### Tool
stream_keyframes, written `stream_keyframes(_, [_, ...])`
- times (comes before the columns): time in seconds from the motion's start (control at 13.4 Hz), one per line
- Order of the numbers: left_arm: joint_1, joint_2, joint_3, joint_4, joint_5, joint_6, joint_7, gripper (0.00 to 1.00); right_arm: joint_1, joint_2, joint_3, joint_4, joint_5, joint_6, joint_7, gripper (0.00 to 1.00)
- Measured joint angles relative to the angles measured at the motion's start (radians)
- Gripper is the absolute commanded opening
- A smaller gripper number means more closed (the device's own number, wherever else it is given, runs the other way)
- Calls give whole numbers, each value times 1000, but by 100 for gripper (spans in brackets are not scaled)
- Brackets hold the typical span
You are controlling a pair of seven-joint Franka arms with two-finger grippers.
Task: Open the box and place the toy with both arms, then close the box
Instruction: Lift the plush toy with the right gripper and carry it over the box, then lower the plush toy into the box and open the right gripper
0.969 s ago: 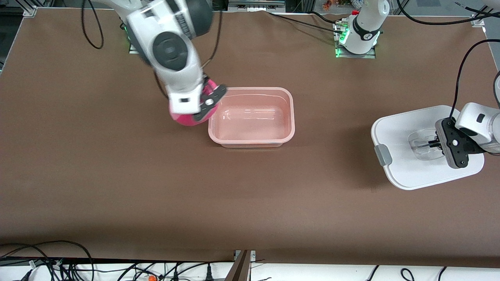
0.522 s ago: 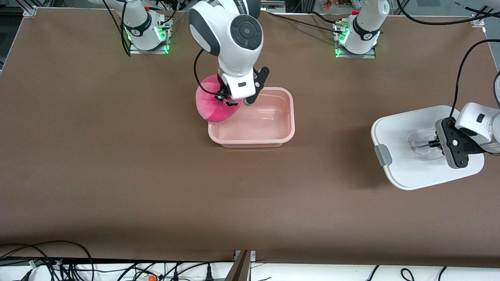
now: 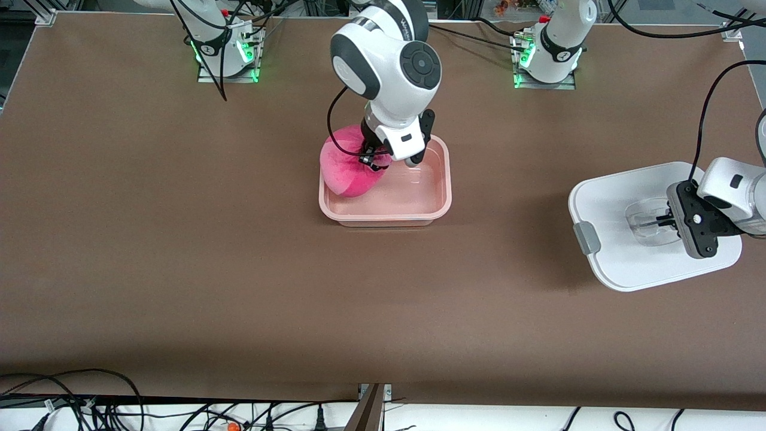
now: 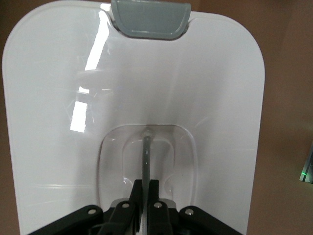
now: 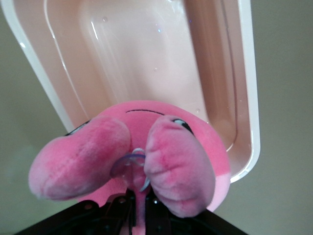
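right gripper (image 3: 376, 163) hangs over the right arm's end of the rounded-rectangular translucent pale-pink plastic tub (image 3: 446, 179), my two fingers pinched tight on the small bright-pink rounded plush toy (image 3: 349, 169). in my right wrist view the toy (image 5: 146, 152) bulges in two soft lobes either side of my fingers, with a small clear loop or tag showing between them; whether i pinch the loop or the cloth beside it, i cannot tell. the tub (image 5: 247, 88) lies open below, nothing in it.

handling notes: the plush looks light and very soft. it squashes under the pinch and sags below my grip, so it should drop without bounce and takes no harm from a fall. part of it overhangs the tub rim at that end. my judgement: carry it further over the middle before letting go, or it may catch on the rim and roll out.

left gripper (image 3: 664, 220) waits at the left arm's end of the table, fingers closed on the clear recessed handle (image 4: 145, 161) of the white plastic lid with grey side clip (image 4: 63, 98). the lid looks stiff and smooth; the thin handle fin is the only sure hold. lid sits well apart from the tub.
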Motion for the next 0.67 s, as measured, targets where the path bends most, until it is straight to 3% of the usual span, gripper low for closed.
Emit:
stream_keyframes(0.37, [0, 0, 0, 0, 0, 0, 0, 0, 26, 89, -4, 3, -64, 60, 3, 0])
stream_keyframes(0.45, [0, 0, 0, 0, 0, 0, 0, 0, 32, 111, -4, 4, -81, 73, 7, 90])
stream_keyframes(0.52, [0, 0, 0, 0, 0, 0, 0, 0, 37, 133, -4, 4, -96, 90, 13, 100])
stream_keyframes(0.67, [0, 0, 0, 0, 0, 0, 0, 0, 45, 165, -5, 4, -109, 134, 42, 100])
